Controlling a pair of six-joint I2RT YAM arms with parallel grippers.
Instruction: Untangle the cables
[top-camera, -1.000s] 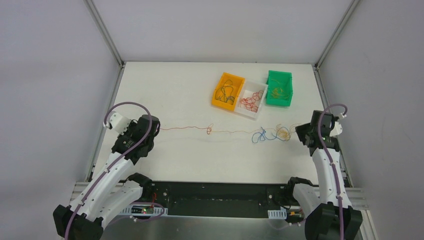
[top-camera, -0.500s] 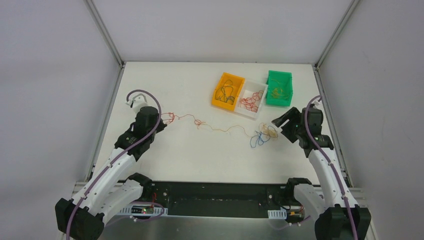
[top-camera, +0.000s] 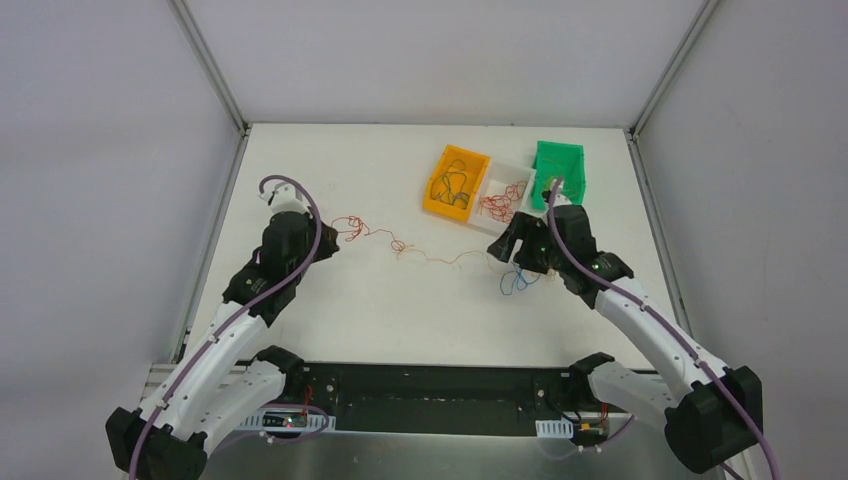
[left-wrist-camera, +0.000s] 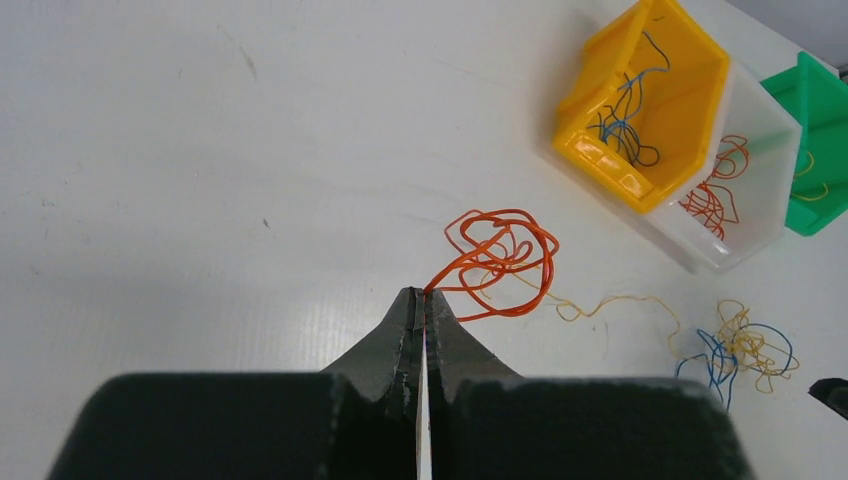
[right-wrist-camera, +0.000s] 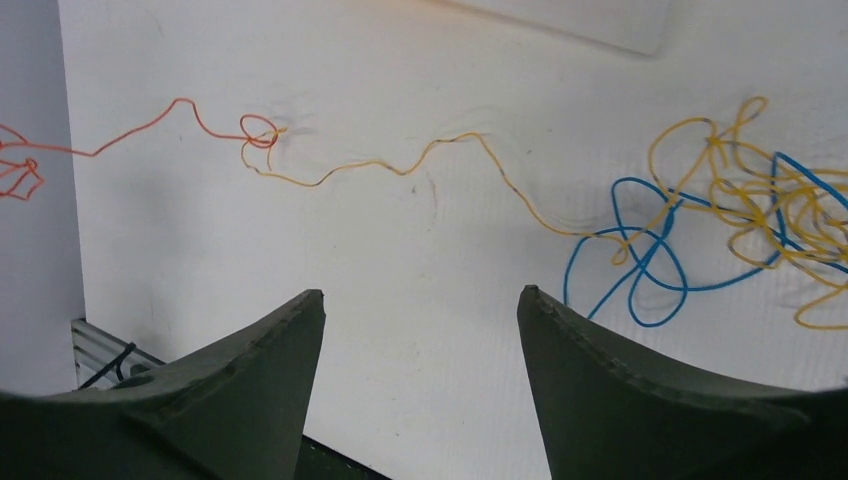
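The cables lie as one slack line across the table. An orange-red curl (top-camera: 350, 228) (left-wrist-camera: 500, 255) sits at the left end, and my left gripper (top-camera: 325, 240) (left-wrist-camera: 421, 292) is shut on its end. A small knot (top-camera: 398, 245) (right-wrist-camera: 260, 130) joins it to a thin yellow strand (top-camera: 450, 260) (right-wrist-camera: 400, 165). That strand runs right into a blue and yellow clump (top-camera: 518, 280) (right-wrist-camera: 740, 215) (left-wrist-camera: 745, 345). My right gripper (top-camera: 510, 245) (right-wrist-camera: 420, 292) hovers open just left of the clump, with only bare table between its fingers.
Three bins stand in a row at the back right: orange (top-camera: 446, 211) (left-wrist-camera: 600, 160), white (top-camera: 495, 228) (left-wrist-camera: 700, 255) and green (top-camera: 560, 152) (left-wrist-camera: 820, 215), each holding loose wires. Aluminium rails border the table at left and right.
My right gripper opened, let go of the clump and swung left toward the table's middle. The taut line of cables went slack and curled. My left gripper moved slightly away from the near edge.
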